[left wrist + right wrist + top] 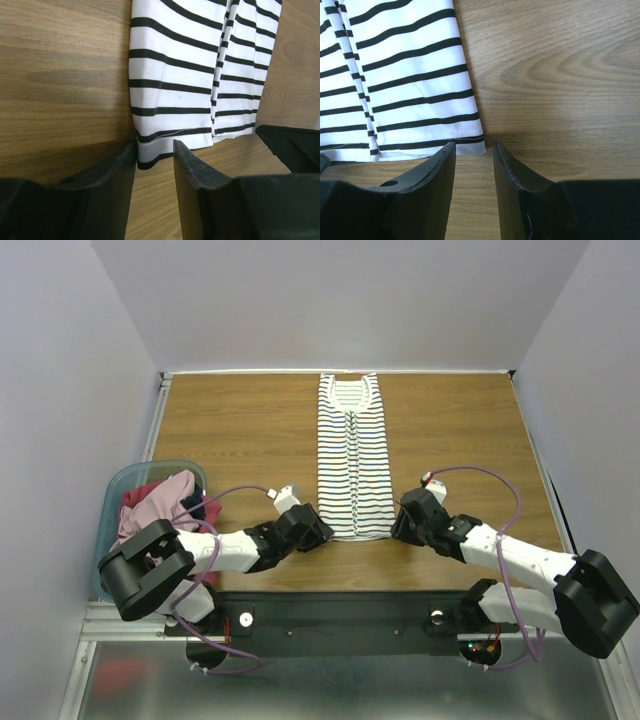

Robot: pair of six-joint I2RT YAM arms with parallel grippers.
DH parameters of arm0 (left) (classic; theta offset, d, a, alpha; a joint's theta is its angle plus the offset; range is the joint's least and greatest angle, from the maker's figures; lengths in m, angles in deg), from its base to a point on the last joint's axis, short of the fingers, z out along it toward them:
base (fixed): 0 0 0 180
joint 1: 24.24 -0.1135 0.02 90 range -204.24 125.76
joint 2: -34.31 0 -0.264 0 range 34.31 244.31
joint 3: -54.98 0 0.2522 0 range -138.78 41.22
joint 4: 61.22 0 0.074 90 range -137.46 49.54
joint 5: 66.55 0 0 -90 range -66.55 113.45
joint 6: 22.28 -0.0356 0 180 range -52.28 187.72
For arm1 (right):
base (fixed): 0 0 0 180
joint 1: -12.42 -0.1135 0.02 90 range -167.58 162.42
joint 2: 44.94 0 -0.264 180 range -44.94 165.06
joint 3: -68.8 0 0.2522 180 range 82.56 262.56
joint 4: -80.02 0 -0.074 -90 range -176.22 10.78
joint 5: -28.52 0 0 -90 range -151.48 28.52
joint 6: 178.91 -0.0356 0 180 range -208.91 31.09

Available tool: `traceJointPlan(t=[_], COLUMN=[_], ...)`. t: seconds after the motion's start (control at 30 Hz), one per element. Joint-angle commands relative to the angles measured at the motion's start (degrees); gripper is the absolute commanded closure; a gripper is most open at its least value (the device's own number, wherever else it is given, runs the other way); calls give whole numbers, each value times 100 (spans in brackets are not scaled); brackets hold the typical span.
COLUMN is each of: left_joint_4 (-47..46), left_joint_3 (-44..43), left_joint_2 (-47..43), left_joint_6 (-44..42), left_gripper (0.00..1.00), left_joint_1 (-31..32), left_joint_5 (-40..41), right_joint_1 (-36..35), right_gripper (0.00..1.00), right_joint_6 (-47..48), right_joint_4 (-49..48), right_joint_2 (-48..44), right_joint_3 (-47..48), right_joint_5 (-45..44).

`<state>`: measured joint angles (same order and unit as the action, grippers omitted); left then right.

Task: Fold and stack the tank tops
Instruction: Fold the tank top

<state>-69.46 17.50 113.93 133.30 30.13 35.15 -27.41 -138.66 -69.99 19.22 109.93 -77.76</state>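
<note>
White panel walls [60,360] are set on three sides of the brown wood-grain worktop [230,430]. At its centre the white tank top with thin black stripes [352,455] is laid flat as a narrow lengthwise strip, both sides turned in, neckline at the far edge and hem at the near edge. The step in hand is judged to be the crosswise fold.

The left pincer [154,150] is set at the left hem corner, partly open, with the corner lying between its fingers [115,170] but not clamped. The right pincer [473,147] is likewise partly open at the right hem corner, with nothing held.

For the next move, both corners need to be pinched at once and carried evenly toward the neckline.

The translucent light-blue plastic tub [112,492] at the left edge is partly covered by the left arm [225,548]. Bundled pink, dark red and navy cloth [160,505] is seen in it, but the number of garments cannot be told.
</note>
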Motion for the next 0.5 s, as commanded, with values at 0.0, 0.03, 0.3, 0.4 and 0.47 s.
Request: traceJointPlan(t=[0.0,0.03,0.3,0.4,0.47], left_joint_4=[1303,1303,1268,1251,1251], left_joint_3=[289,316,439,378,334], left_joint_2=[-147,-191,-218,-139,-8], left_joint_6=[-196,-169,34,60,51], left_gripper=[48,47,50,54,57], left_joint_1=[47,47,74,74,74], left_joint_5=[86,86,104,157,174], right_joint_1=[-42,-42,-51,-42,-42], right_gripper=[58,58,59,59,60], right_joint_6=[-78,-78,-104,-96,-96], right_joint_4=[-111,-120,-181,-225,-252], right_joint_2=[9,9,193,263,316], right_joint_3=[110,84,84,110,110], right_joint_5=[-201,-210,-271,-254,-227])
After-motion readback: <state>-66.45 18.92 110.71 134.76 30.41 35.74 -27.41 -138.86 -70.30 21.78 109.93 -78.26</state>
